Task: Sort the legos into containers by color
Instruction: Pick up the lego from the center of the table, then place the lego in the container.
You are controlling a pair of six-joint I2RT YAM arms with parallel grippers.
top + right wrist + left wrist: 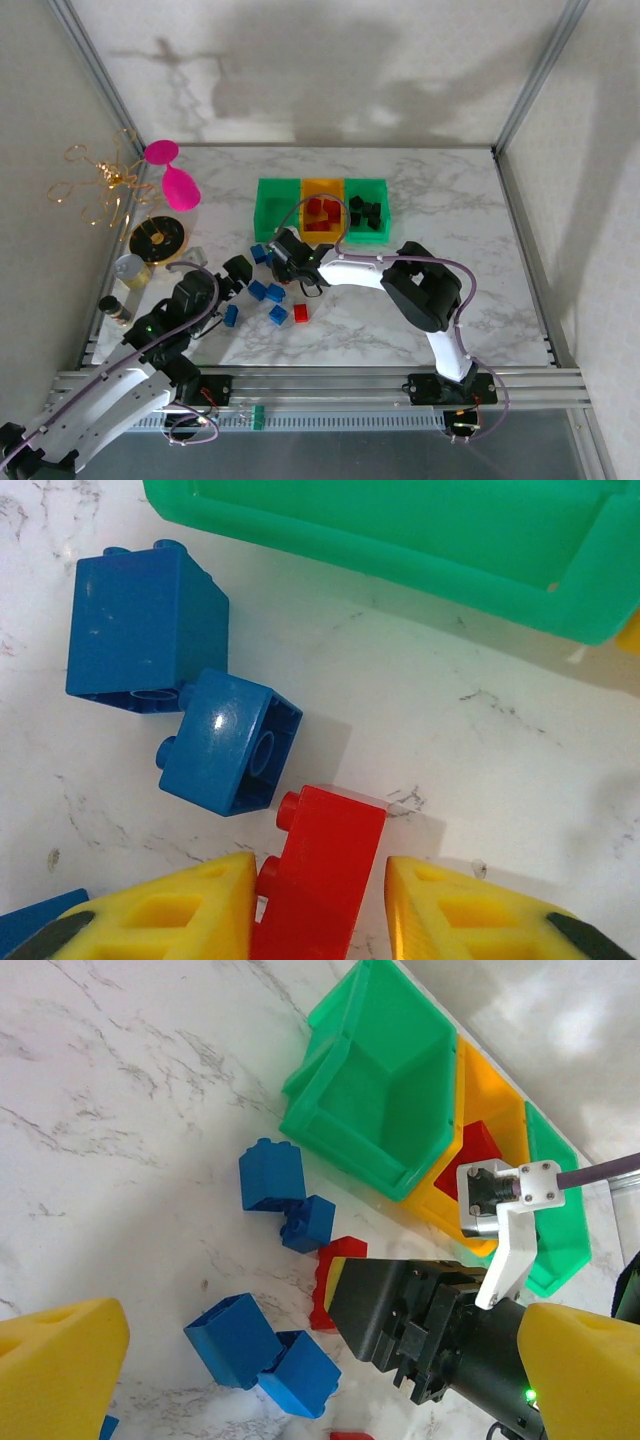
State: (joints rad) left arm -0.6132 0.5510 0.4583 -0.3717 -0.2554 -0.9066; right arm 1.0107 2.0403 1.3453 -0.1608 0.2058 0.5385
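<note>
Three joined bins stand at the back: an empty green one (pixel 278 205), an orange one (pixel 322 184) holding red bricks (pixel 322 210), and a green one (pixel 385 208) holding black bricks (pixel 366 212). Blue bricks (pixel 275 293) and a red brick (pixel 301 312) lie loose on the marble. My right gripper (pixel 320 865) is open and straddles a red brick (pixel 325 880). Its left finger (pixel 170 915) touches the studs and its right finger (pixel 470 915) stands slightly apart. My left gripper (pixel 320 1400) is open wide over two blue bricks (pixel 235 1340).
At the left stand a gold-and-black dish (pixel 158 237), a pink goblet (pixel 178 185), a gold wire ornament (pixel 100 180) and two small jars (pixel 131 270). Two more blue bricks (pixel 145 625) lie just ahead of the right gripper, near the green bin's wall (pixel 400 530).
</note>
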